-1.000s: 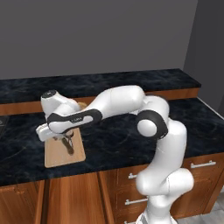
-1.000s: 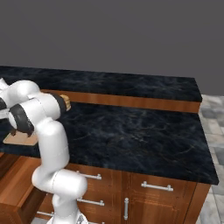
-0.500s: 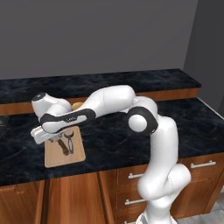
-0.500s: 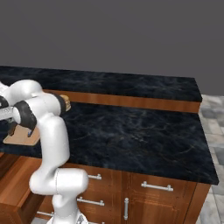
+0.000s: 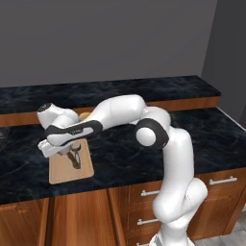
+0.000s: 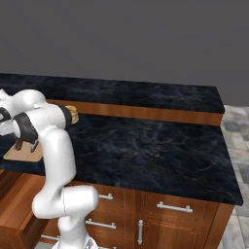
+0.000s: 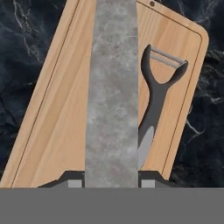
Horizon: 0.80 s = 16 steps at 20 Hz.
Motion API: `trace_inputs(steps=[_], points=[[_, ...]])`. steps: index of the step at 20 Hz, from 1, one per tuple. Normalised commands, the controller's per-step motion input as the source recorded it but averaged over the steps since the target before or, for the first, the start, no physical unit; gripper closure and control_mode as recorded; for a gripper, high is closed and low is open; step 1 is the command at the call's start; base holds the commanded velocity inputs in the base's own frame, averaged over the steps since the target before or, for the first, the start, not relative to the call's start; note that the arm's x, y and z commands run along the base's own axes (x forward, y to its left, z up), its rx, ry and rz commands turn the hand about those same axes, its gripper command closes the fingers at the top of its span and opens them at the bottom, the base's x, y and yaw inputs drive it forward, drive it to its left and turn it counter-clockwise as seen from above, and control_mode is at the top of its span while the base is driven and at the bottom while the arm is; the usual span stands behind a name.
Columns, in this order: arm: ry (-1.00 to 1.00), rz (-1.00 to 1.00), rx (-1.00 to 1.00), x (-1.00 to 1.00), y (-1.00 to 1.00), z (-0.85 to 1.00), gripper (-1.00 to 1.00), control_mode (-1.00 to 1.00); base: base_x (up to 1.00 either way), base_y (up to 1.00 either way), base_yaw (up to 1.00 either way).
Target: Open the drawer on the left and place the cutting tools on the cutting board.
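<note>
Jaws of the two-finger gripper stand clamped on the long grey-bladed kitchen knife, whose flat blade runs up the hand view above the light-tan wooden cutting board. Stiff, thin and probably slick, it likely pivots if held loosely; its handle is hidden. The small dark-handled peeler with forked metal head already lies on the board, just beside the blade.

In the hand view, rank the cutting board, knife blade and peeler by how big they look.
1. cutting board, largest.
2. knife blade, held in the claw; it sits nearest the camera, so its apparent size is exaggerated.
3. peeler, smallest, lying on the board.
</note>
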Motion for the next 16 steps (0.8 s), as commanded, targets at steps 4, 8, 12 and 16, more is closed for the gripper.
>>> trace_inputs(steps=[4,8,12,16], points=[[-0.03,0.00,0.00,0.29,-0.48,-0.13,1.00,-1.00,0.00,0.00,0.00],[0.00,0.00,0.00,0.00,-0.12,-0.02,-1.00,-1.00,0.00,0.00,0.00],[0.00,0.00,0.00,0.00,0.00,0.01,-1.00,-1.00,0.00,0.00,0.00],[-0.01,-0.05,0.00,0.00,0.01,0.27,-1.00,-1.00,0.00,0.00,0.00]])
